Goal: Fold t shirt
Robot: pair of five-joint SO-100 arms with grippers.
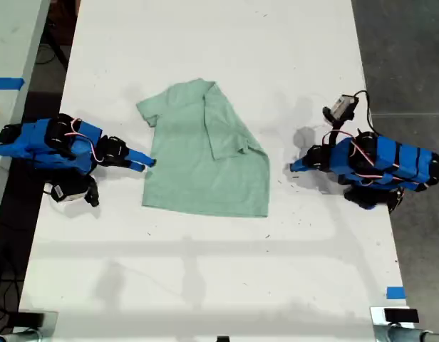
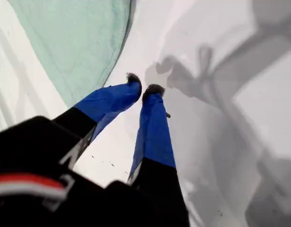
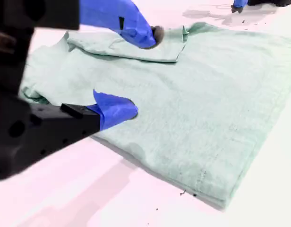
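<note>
T shirt lies near the middle of the white surface, part folded already: one flap is turned in across the body with its sleeve on top, while the side toward the exterior view's left is a single flat layer. Start at that side. My second end effector sits right at the t shirt's edge, jaws well apart, both blue fingers over the cloth, one lower than the other. In the second wrist view that reads as a bite lined up on the hem, though neither finger is under the fabric, and I cannot tell whether the lower one is on it or just above. Nothing is clamped yet. Across the t shirt, beyond its far edge, my first end effector waits on bare surface, clear of the cloth. Its own view shows the tips all but together with nothing between them and the t shirt just beside. I judge it is parked out of the way so the unfolded side can be carried over freely.
</note>
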